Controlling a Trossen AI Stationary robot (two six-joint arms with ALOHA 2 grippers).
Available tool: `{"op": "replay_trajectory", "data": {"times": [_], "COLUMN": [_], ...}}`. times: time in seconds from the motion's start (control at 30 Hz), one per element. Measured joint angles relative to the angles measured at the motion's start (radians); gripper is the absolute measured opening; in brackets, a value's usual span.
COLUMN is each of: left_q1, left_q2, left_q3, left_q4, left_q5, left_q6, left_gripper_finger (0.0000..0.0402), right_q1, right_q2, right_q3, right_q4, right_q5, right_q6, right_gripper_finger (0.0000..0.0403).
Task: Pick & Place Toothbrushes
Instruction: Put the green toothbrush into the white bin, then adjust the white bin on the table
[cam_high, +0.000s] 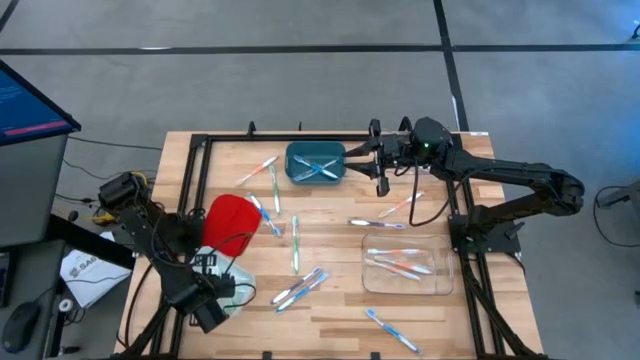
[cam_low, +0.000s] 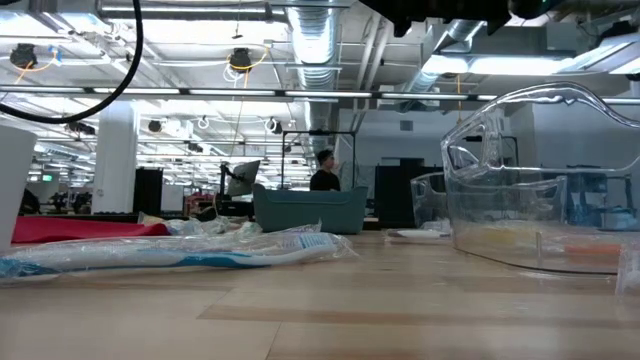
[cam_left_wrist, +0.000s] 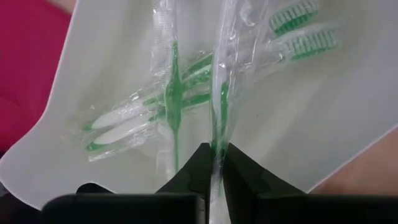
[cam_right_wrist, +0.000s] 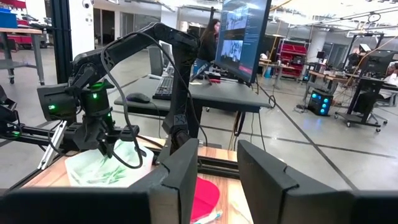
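Left gripper (cam_left_wrist: 214, 173): fingers pressed together on the near end of a wrapped green brush (cam_left_wrist: 220, 102). We read this as a firm pinch on the wrapper and handle, not an empty close.

Position: the gripper sits at the near left corner of the table, directly over the pale tray (cam_left_wrist: 106, 62). The red tray (cam_high: 232, 220) is just beside it.

Key relation: the held brush's long axis runs straight out from the fingertips, bristle end farthest away. It passes over the tray floor and across the green brushes (cam_left_wrist: 124, 121) already lying there. All of the brush that we can see lies inside the tray outline. We judge that the next move is simply letting go with little or no travel, since the target is below the hand rather than off to a side. One risk is that the wrapper clings to a finger on release.

Right gripper (cam_right_wrist: 217, 180): fingers apart, nothing between them. It hangs at the far side of the table, next to the blue bin (cam_high: 292, 165).

Loose brushes (cam_high: 295, 242) lie scattered mid-table, at mixed angles. Those by the clear tray (cam_high: 370, 278) are nearer the right arm. Those by the red tray are nearer the left arm.
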Motion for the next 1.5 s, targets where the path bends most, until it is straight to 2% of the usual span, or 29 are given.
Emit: {"op": "replay_trajectory", "data": {"times": [0.63,0.9,1.23,1.4,1.5], "left_q1": [0.032,0.032,0.032,0.03,0.03], "left_q2": [0.0,0.0,-0.004,-0.082,-0.158], "left_q3": [-0.022,-0.022,-0.022,-0.023,-0.023], "left_q4": [0.052,0.056,0.034,-0.035,-0.033], "left_q5": [-0.029,-0.075,-0.059,-0.038,-0.116], "left_q6": [-0.059,-0.059,-0.07,-0.152,-0.203], "left_gripper_finger": [0.002,0.006,0.0134,0.0134,0.0124], "right_q1": [0.0,0.0,0.0,0.0,0.0], "right_q2": [0.0,0.0,0.0,0.0,0.0], "right_q3": [0.0,0.0,0.0,0.0,0.0], "right_q4": [-0.007,-0.014,-0.014,-0.014,-0.014], "right_q5": [0.0,0.0,0.0,0.0,0.0], "right_q6": [0.0,0.0,0.0,0.0,0.0], "right_gripper_finger": [0.0108,0.0108,0.0108,0.0108,0.0108]}}
